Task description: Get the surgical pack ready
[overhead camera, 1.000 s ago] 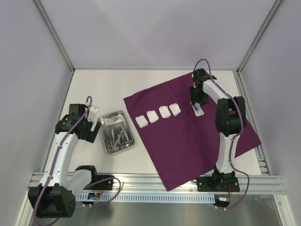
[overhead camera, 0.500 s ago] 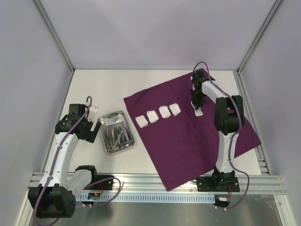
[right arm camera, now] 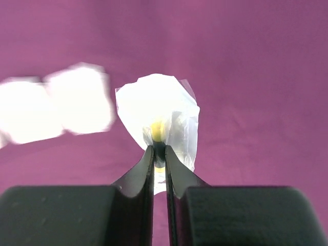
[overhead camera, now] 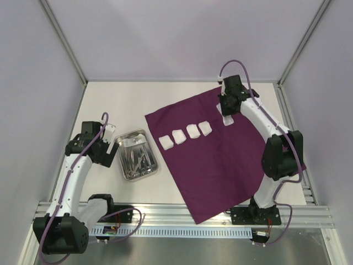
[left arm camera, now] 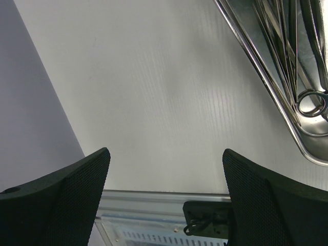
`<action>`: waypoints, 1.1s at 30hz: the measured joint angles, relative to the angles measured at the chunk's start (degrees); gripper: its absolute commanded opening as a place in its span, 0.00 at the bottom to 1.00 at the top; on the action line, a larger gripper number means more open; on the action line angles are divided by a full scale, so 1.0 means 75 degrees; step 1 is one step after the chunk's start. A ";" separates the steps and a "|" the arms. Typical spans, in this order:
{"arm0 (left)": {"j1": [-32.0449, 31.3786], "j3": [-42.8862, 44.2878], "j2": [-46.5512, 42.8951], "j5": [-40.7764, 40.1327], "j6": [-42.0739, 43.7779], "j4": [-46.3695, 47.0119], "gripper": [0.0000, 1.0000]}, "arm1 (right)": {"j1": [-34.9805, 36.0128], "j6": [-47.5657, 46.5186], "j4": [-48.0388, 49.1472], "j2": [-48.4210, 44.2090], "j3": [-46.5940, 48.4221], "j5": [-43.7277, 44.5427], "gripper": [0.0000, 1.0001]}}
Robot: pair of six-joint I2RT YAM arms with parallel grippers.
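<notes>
While flat on table (overhead camera: 121,105), purple cloth (overhead camera: 231,165) cornerwise.

Right edge cuts off steel tray (left arm camera: 264,79) — 2 gauze pads (right arm camera: 77,105) blurred

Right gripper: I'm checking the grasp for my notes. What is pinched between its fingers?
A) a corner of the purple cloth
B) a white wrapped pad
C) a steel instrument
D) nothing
B: in the right wrist view the right gripper is shut on a white wrapped pad, with the purple cloth behind it.
</notes>
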 measured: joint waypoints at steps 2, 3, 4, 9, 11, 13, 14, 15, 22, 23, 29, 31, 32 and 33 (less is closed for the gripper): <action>0.0000 0.0000 0.0064 -0.0006 -0.0003 0.0012 1.00 | 0.0676 -0.0329 0.0294 -0.0525 0.0000 -0.0026 0.00; 0.0000 0.0000 0.0090 -0.0012 -0.0003 0.0023 1.00 | 0.1172 -0.0656 0.0516 -0.0801 0.0009 -0.0026 0.01; 0.0000 0.0000 0.0108 -0.0026 -0.0006 0.0032 1.00 | 0.1743 -0.1037 0.0740 -0.1011 0.0038 -0.0032 0.01; 0.0000 -0.0003 0.0096 -0.0262 -0.0052 0.0108 1.00 | 0.4846 -0.3179 0.1600 -0.0746 0.0516 -0.0647 0.00; 0.0000 -0.0012 0.0041 -0.0388 -0.0102 0.0140 1.00 | 0.5569 -0.3952 0.1638 -0.0265 0.0784 -0.1014 0.01; 0.0000 -0.0041 -0.0079 -0.0557 -0.0163 0.0172 1.00 | 0.6003 -0.4602 0.1606 0.0356 0.1148 -0.1329 0.00; 0.0000 -0.0064 -0.0149 -0.0670 -0.0184 0.0204 1.00 | 0.6140 -0.4896 0.1597 0.0740 0.1378 -0.1463 0.00; 0.0003 -0.0090 -0.0221 -0.0787 -0.0198 0.0216 1.00 | 0.6190 -0.5091 0.1556 0.1032 0.1556 -0.1556 0.01; 0.0160 -0.0119 -0.0367 -0.1180 -0.0318 0.0306 1.00 | 0.6155 -0.6277 0.1539 0.2862 0.2926 -0.1769 0.00; 0.0163 -0.0119 -0.0367 -0.1195 -0.0321 0.0315 1.00 | 0.6152 -0.6435 0.1568 0.2999 0.3008 -0.1772 0.01; 0.0166 -0.0119 -0.0350 -0.1282 -0.0326 0.0353 1.00 | 0.6199 -0.7280 0.1766 0.3622 0.3351 -0.1705 0.01; 0.0216 -0.0134 -0.0312 -0.1381 -0.0335 0.0347 1.00 | 0.6199 -0.7446 0.1830 0.3841 0.3593 -0.1667 0.01; 0.0248 -0.0134 -0.0289 -0.1443 -0.0341 0.0350 1.00 | 0.6199 -0.7525 0.1865 0.3946 0.3710 -0.1649 0.01; 0.0268 -0.0134 -0.0274 -0.1498 -0.0353 0.0353 1.00 | 0.6196 -0.7600 0.1888 0.4019 0.3815 -0.1635 0.01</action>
